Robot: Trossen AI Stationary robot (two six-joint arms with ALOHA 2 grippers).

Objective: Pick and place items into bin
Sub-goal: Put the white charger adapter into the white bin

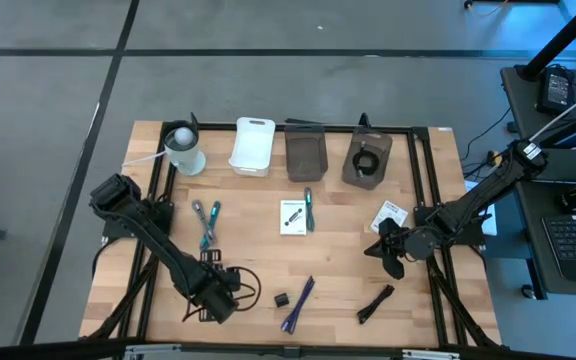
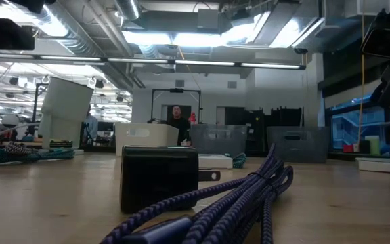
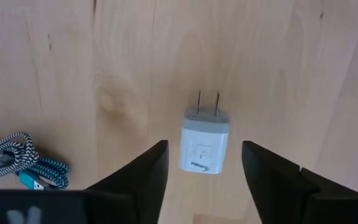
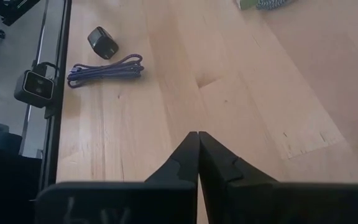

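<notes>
My left gripper (image 3: 205, 147) (image 1: 216, 293) hangs open over the table's near left part. Its fingers stand on either side of a small white charger cube (image 3: 204, 127), which lies flat with its two prongs pointing away; no touch shows. A teal braided cable (image 3: 17, 163) (image 1: 208, 221) lies beside it. My right gripper (image 4: 197, 142) (image 1: 389, 253) is shut above bare wood at the right. Between the arms lie a purple cable (image 1: 298, 291) (image 4: 104, 70), a black cube (image 1: 281, 299) (image 2: 159, 177), a bundled black cable, and white cards (image 1: 293, 216) (image 1: 389, 214), one with a bundled teal cable beside it.
Along the far edge stand a white cup-like thing (image 1: 184, 150), a white bin (image 1: 252, 146), a dark bin (image 1: 306, 156) and a second dark bin (image 1: 368, 158) holding a black coil. A black cable loop (image 1: 246, 282) at my left wrist is the arm's own wiring. A person shows far behind the table (image 2: 177, 120).
</notes>
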